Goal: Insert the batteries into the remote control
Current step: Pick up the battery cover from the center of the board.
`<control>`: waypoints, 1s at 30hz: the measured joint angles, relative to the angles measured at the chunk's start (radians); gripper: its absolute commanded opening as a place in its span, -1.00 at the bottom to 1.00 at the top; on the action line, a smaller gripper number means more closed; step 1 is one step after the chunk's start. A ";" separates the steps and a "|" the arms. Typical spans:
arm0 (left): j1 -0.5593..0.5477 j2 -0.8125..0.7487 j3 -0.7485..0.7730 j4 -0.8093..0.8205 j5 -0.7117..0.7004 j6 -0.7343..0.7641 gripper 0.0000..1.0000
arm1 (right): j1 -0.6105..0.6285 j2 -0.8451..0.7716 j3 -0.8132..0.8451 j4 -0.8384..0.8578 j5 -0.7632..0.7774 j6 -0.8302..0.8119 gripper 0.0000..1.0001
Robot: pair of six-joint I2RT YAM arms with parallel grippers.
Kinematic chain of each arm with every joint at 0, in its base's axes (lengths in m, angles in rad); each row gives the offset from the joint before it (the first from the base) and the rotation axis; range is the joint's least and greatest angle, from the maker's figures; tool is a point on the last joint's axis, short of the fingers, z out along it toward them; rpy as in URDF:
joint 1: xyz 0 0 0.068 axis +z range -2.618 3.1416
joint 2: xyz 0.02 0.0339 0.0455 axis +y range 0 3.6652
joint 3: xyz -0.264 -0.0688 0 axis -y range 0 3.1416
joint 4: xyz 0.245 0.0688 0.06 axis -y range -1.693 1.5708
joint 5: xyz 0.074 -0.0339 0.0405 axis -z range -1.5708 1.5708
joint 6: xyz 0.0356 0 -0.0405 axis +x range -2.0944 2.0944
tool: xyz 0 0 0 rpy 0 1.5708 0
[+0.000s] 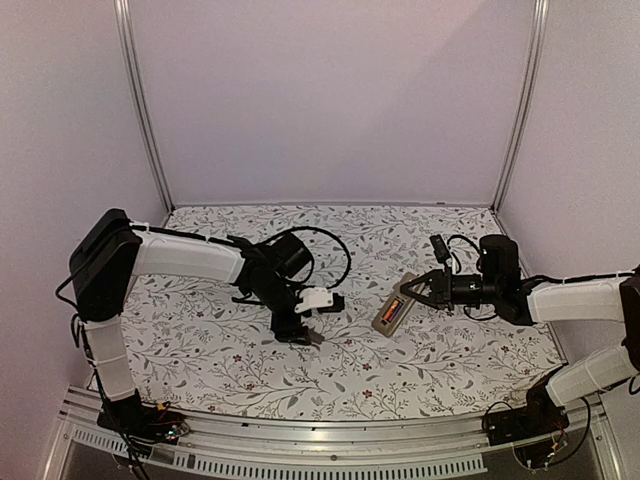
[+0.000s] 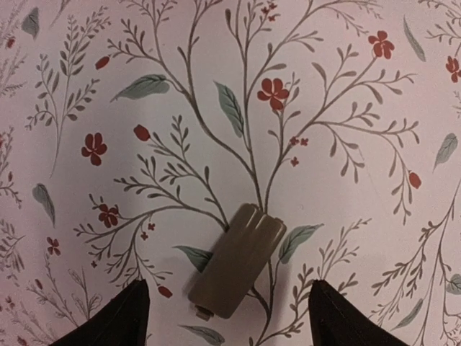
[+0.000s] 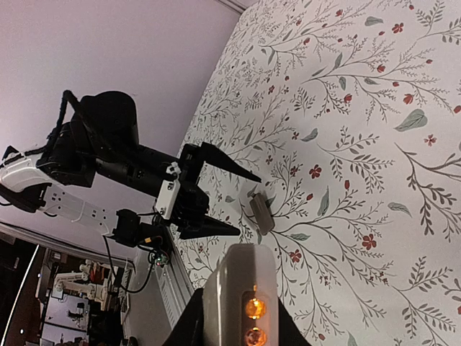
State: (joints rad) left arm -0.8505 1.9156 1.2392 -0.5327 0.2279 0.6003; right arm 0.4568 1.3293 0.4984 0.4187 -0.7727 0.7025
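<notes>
The remote control (image 1: 392, 313) is held back-up and tilted above the right of the table. Its recess holds two orange-red batteries (image 1: 395, 308). My right gripper (image 1: 412, 293) is shut on the remote's far end. In the right wrist view the remote (image 3: 234, 288) sits between my fingers (image 3: 189, 328), with the batteries' (image 3: 253, 308) glowing orange ends facing the camera. My left gripper (image 1: 300, 333) is open and points down over the small grey cover plate (image 1: 314, 339). In the left wrist view the plate (image 2: 238, 261) lies flat between the spread fingertips (image 2: 130, 313), untouched.
The floral tablecloth (image 1: 200, 350) covers the table. A black cable loop (image 1: 335, 250) lies behind the left wrist. White walls and metal posts (image 1: 145, 110) enclose the back and sides. An aluminium rail (image 1: 300, 440) runs along the near edge.
</notes>
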 measured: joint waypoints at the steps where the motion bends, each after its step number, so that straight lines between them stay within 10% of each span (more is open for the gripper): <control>1: 0.000 0.003 0.000 0.005 0.000 0.007 0.49 | 0.000 0.000 0.000 0.000 0.000 0.000 -1.00; 15: -0.002 0.066 0.013 0.017 0.007 0.065 -0.17 | 0.000 0.008 0.003 0.000 -0.001 0.000 -1.00; 30: -0.059 0.008 -0.060 0.034 -0.061 -0.019 -0.31 | 0.000 0.023 0.004 0.000 -0.001 0.000 -1.00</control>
State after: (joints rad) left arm -0.9096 1.9240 1.1797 -0.4988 0.1673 0.5812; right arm 0.4564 1.3518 0.5022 0.4187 -0.7738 0.7029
